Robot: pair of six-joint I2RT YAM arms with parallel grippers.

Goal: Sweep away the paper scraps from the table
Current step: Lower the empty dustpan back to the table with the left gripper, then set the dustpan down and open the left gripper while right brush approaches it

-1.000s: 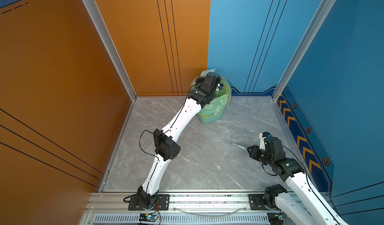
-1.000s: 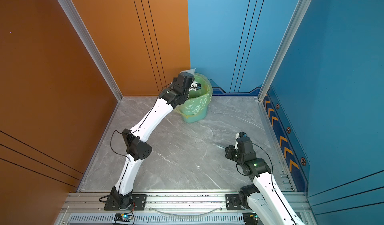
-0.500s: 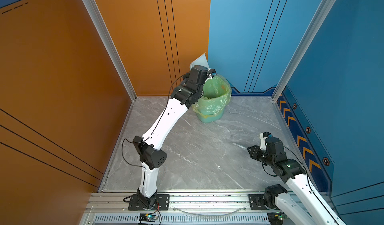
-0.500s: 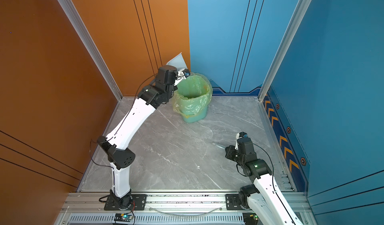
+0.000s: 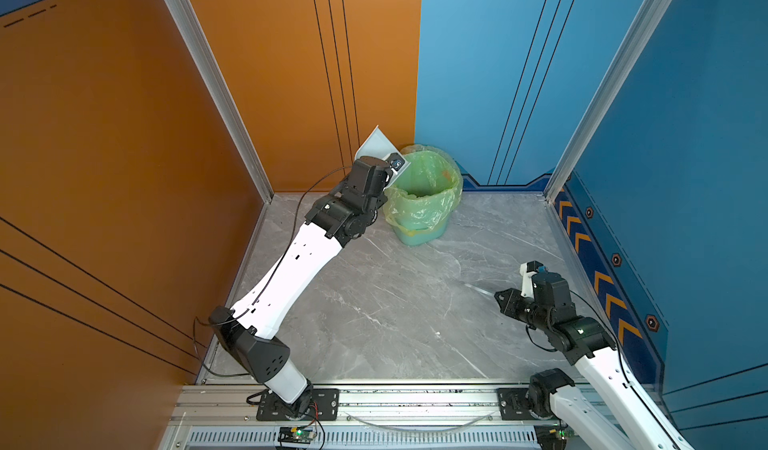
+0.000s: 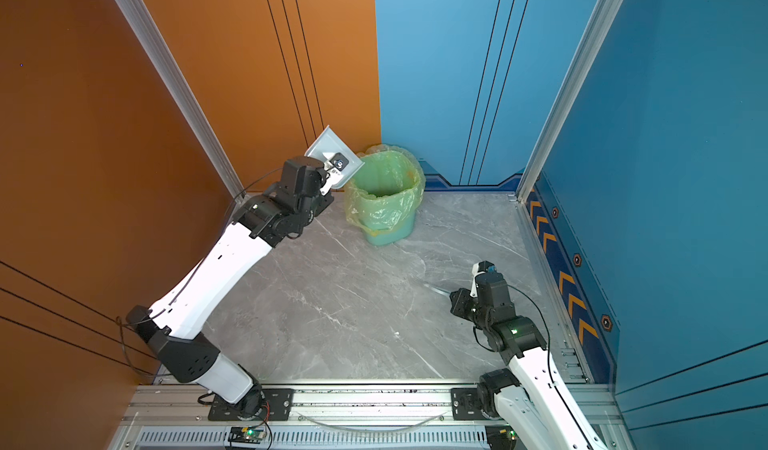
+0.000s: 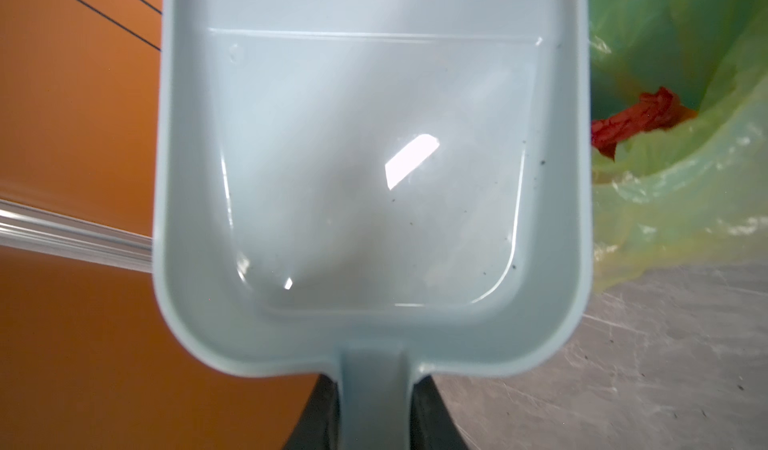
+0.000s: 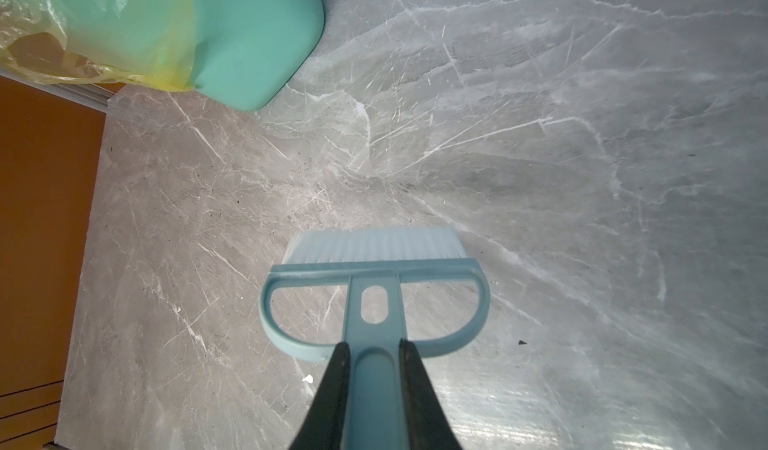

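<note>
Plastic handle clenched in the left hand (image 7: 374, 410), the empty dustpan (image 7: 365, 157) hangs just beside the bin (image 5: 419, 231), where a red paper scrap (image 7: 640, 117) lies, and should withdraw level, clear of the liner (image 5: 442, 186), while the right hand (image 8: 374, 369) grips the brush (image 8: 374, 271) over the desk (image 8: 540, 136).

A: Where's the bin (image 5: 419, 234)?
B: Back of the surface (image 5: 395, 310), mid-way, a paper scrap (image 7: 636, 119) inside it.
A: Dustpan (image 5: 375, 148) and brush (image 8: 374, 269)?
B: Dustpan just left of its rim; brush well right, nearer the front.
</note>
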